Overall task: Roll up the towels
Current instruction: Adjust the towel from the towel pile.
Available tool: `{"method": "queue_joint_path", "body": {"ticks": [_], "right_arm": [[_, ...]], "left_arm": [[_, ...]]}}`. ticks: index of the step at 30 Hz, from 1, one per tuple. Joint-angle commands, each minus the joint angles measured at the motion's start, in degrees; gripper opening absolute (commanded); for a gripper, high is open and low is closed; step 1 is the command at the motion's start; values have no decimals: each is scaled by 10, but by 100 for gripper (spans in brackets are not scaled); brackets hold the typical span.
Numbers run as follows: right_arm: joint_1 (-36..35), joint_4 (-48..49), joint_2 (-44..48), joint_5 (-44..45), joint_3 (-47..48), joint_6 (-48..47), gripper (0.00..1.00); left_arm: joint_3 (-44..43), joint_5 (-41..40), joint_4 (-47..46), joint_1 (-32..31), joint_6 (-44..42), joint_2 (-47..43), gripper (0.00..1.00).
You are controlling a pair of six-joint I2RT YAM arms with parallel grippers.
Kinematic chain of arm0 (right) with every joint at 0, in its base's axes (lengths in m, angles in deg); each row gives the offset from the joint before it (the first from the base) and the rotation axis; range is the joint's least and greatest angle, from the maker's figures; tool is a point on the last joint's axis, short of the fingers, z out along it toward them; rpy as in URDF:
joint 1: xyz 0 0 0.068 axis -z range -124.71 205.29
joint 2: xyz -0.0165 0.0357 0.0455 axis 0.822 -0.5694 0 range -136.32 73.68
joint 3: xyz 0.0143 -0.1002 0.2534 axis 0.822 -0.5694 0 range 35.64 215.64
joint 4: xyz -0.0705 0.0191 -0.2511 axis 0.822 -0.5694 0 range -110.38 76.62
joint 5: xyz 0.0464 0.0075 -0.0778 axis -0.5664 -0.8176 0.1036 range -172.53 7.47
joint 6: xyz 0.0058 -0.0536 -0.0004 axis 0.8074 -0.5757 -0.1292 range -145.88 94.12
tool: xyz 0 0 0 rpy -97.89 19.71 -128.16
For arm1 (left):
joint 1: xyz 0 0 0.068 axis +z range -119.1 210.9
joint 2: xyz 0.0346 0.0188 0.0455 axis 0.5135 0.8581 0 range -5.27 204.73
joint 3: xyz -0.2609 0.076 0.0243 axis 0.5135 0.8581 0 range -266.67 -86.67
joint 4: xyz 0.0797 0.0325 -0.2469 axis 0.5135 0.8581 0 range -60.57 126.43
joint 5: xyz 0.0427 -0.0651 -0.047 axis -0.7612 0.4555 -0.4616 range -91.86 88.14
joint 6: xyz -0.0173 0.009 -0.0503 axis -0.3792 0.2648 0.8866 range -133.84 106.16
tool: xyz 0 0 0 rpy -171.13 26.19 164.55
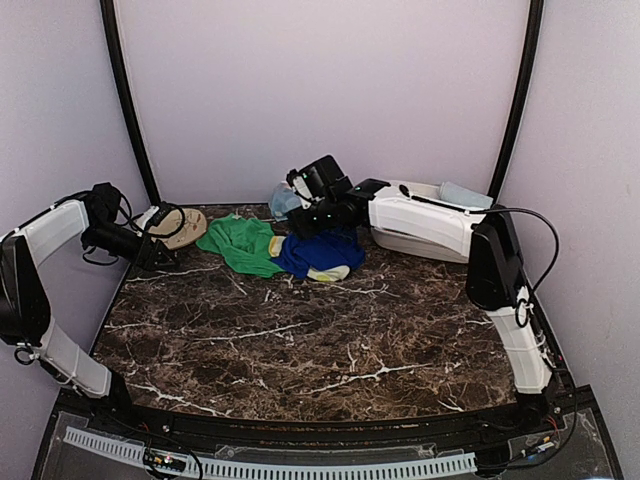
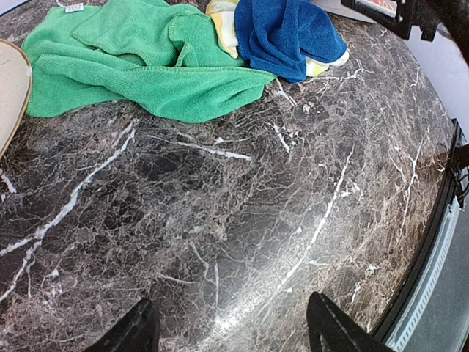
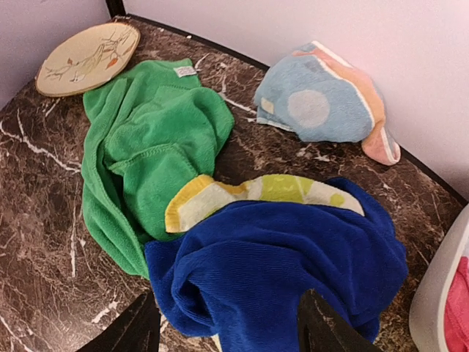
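A crumpled green towel (image 1: 238, 243) lies at the back of the marble table, also in the left wrist view (image 2: 139, 62) and the right wrist view (image 3: 150, 147). A royal blue towel (image 1: 320, 250) (image 3: 286, 264) lies bunched over a pale yellow-green patterned towel (image 3: 256, 194) (image 1: 325, 272). A light blue towel (image 3: 319, 99) (image 1: 281, 200) sits by the back wall. My right gripper (image 3: 227, 330) is open, just above the blue towel (image 2: 286, 33). My left gripper (image 2: 231, 330) is open over bare marble at the table's left.
A tan round patterned disc (image 1: 180, 226) (image 3: 88, 57) lies at the back left, next to the left gripper. A white oval basin (image 1: 425, 240) stands at the back right, with something pink (image 3: 456, 308) inside. Walls close in the back and sides.
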Motion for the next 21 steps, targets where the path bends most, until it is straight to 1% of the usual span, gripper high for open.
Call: {"method": "queue_joint_path", "body": {"ticks": [1,3,5,11,13,14,21], "right_arm": [[-16,-5,-37,31,19,-10,63],[-17,0,-53,38,27,-6,56],[-16,20,-60,36,25,-1,48],[-14,35,-71,31,31,16,17],[-12,34,-69,33,33,17,4],[-11,34,-66,34,34,18,0],[4,58,-27,11,27,31,0]], "left_arm": [[6,17,19,3,-6,1,71],[9,17,19,3,-7,0,71],[11,15,19,3,-8,-1,71],[6,14,24,3,-11,0,70],[6,15,23,3,-10,0,70],[6,15,23,3,-10,0,70],[7,15,25,3,-14,1,69]]}}
